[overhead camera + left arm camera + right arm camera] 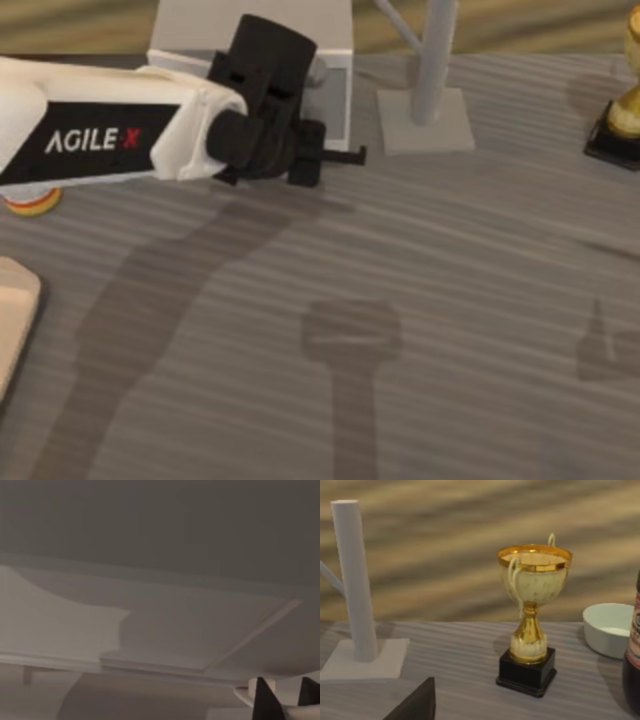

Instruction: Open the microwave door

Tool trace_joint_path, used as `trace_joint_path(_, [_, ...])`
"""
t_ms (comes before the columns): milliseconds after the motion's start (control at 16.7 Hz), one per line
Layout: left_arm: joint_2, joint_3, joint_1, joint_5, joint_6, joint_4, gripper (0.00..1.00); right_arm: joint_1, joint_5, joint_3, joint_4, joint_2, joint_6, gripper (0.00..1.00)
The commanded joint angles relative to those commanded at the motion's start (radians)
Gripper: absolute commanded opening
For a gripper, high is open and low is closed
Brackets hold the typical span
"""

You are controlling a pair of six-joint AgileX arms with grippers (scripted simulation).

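Overhead, starting at the table's left edge, a pale wooden board (15, 320) lies partly out of frame. Above it, the white AgileX left arm reaches rightward, its black left gripper (335, 157) pressed against the front of the light grey boxy microwave (200, 30) at the table's far edge. I cannot tell whether the fingers are wide or narrow. From the left wrist, the light-grey-framed microwave door (165, 635) fills the view at very close range. Just beside the microwave on the right stands a grey square-based pole stand (425, 110). Farther right sits a gold trophy cup on a black base (622, 115); a white bowl (610, 627) lies near it. A dark finger of the right gripper shows at the bottom left of the right wrist view.
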Motion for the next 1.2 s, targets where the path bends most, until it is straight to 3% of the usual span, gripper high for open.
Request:
trace_joint_path(480, [-0.042, -0.064, 0.026, 0.046, 0.069, 0.030, 0.00, 0.000, 0.000, 0.000, 0.000, 0.000, 0.000, 1.00])
trace_joint_path(1200, [-0.044, -0.067, 0.027, 0.048, 0.072, 0.032, 0.00, 0.000, 0.000, 0.000, 0.000, 0.000, 0.000, 1.00])
